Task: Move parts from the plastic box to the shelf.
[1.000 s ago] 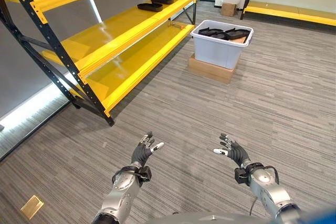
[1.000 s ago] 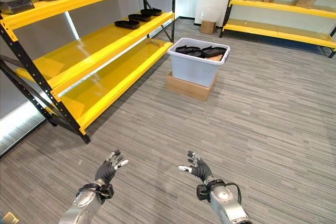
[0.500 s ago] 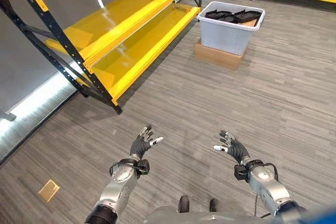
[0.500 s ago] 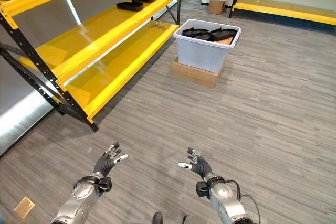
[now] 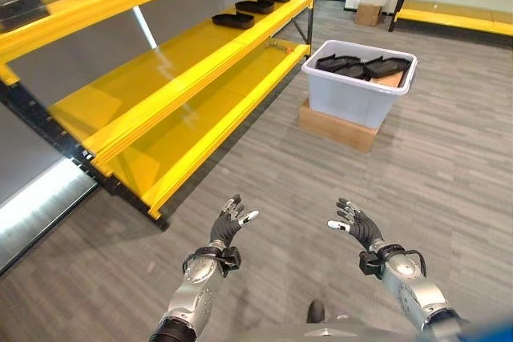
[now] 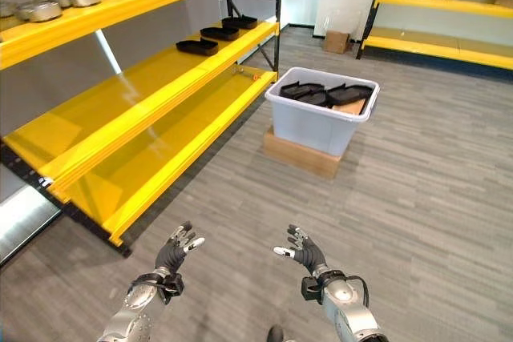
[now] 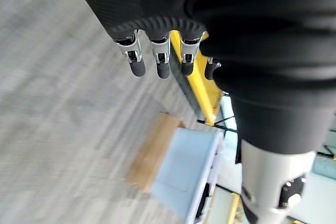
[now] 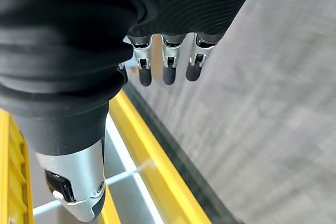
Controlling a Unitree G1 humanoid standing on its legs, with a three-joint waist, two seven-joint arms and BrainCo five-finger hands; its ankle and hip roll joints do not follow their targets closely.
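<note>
The black tray-like parts (image 5: 361,66) are seen piled in the plastic box (image 5: 353,90), well apart from the left hand (image 5: 227,226) and right hand (image 5: 353,226), both empty with fingers spread; the parts are judged stiff, light, best gripped by a rim.

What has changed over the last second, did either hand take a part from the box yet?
No. The whole view has shifted, so the camera moved, not the things. The left hand and right hand stay open and empty in front of the robot. The plastic box still sits on its cardboard base with the black parts inside, and the black trays remain on the shelf.
</note>
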